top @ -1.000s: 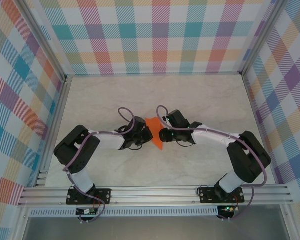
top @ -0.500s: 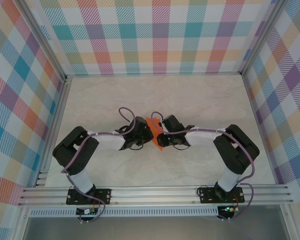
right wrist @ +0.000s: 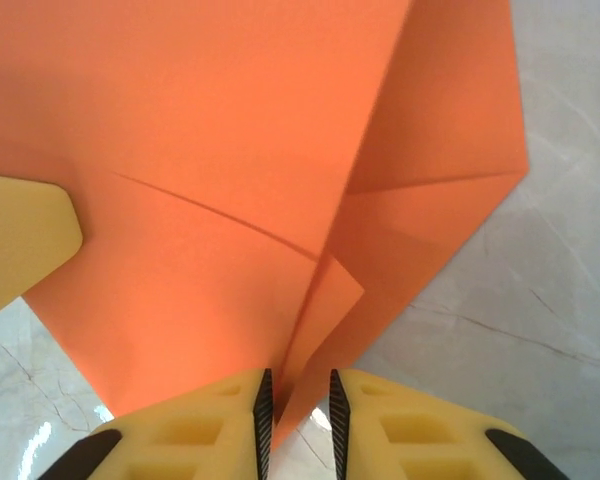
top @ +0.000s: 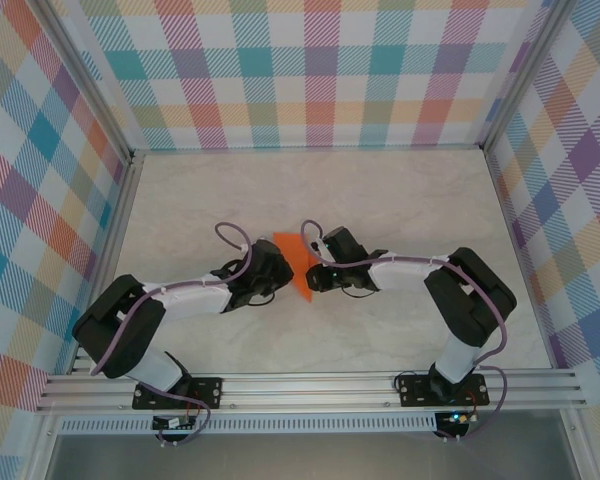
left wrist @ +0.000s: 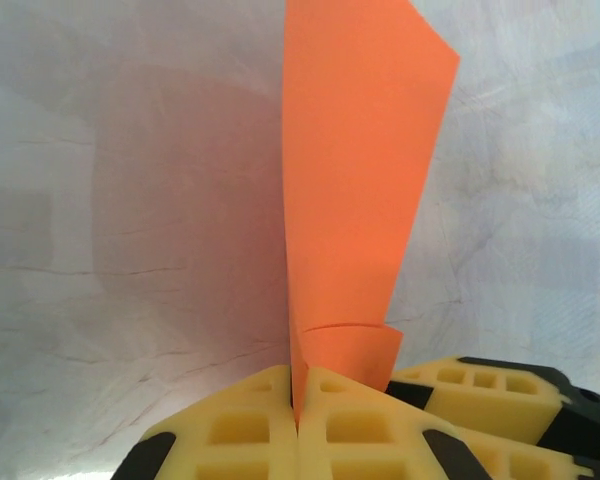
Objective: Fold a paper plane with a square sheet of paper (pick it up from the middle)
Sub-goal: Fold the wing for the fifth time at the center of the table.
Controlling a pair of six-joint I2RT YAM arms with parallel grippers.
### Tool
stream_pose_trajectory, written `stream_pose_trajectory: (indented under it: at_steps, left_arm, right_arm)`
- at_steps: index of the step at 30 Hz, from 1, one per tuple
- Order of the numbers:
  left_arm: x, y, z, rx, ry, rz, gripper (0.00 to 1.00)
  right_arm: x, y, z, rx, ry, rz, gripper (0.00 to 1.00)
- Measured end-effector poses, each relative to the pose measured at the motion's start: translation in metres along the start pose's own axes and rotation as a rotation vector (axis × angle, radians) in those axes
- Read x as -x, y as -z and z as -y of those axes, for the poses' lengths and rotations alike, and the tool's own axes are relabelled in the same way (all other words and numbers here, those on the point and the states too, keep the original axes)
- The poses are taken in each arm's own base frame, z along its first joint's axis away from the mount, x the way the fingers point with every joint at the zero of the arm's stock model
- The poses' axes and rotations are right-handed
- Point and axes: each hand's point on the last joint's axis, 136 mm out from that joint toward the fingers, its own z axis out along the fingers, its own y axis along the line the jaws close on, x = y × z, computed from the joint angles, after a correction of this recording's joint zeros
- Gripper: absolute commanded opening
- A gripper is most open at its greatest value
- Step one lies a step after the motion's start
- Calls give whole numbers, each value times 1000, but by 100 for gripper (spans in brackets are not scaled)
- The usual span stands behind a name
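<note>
The orange sheet of paper (top: 294,262), folded into a pointed, layered shape, stands on edge at the table's middle between both arms. My left gripper (top: 282,270) is shut on its lower edge, the yellow pads (left wrist: 242,425) pressed together on the paper (left wrist: 355,180) at the left gripper (left wrist: 298,405). My right gripper (top: 309,279) faces it from the right. In the right wrist view the right gripper (right wrist: 297,405) stands slightly open, a folded corner of the paper (right wrist: 230,150) lying loose in the narrow gap. The left gripper's finger (right wrist: 20,240) touches the sheet's left side.
The marble-look tabletop (top: 400,200) lies all around the paper. Plaid walls on metal frame posts (top: 130,160) close in the left, back and right sides. The right gripper's yellow fingers (left wrist: 490,400) sit close beside the left gripper's jaws.
The left arm has stretched out and risen, carrying the paper a little up and to the left. The right gripper followed leftward, and its jaws narrowed around the paper's corner.
</note>
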Motion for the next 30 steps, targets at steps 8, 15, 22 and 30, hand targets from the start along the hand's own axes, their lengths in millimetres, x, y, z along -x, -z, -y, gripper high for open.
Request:
stream_pose_trajectory:
  at_steps: [8, 15, 22, 30]
  left_arm:
    - [-3, 2, -19, 87, 64, 10, 1]
    - [-2, -2, -12, 92, 70, 1, 1]
    - [-2, -11, 4, 74, 61, -16, 1]
    - [-5, -23, 13, 99, 48, -50, 1]
  right_arm:
    - [-2, 16, -11, 18, 161, 113, 50]
    - [-5, 18, -26, 52, 288, 185, 45]
    - [-3, 19, -25, 44, 322, 219, 35]
    - [-12, 18, -24, 70, 407, 256, 34]
